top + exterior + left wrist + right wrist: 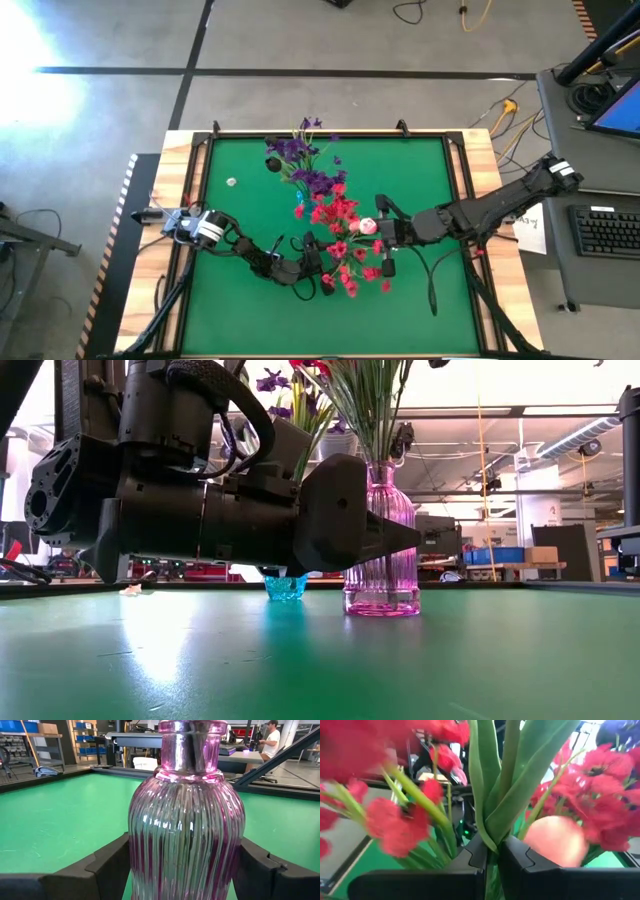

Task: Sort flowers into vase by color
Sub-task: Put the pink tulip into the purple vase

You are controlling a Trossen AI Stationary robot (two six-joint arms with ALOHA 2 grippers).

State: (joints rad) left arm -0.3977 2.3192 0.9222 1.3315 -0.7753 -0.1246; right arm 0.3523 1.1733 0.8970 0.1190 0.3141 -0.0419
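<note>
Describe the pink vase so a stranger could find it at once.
On the green table, look near the middle where both arms meet. The left gripper has its fingers around a ribbed pink glass vase holding red flowers. The small vase beside it is blue.

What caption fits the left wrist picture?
Left tool hugs the ribbed pink glass vase on the green table.

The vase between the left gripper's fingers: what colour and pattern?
Pink ribbed glass vase; clearest in the left wrist view.
</note>
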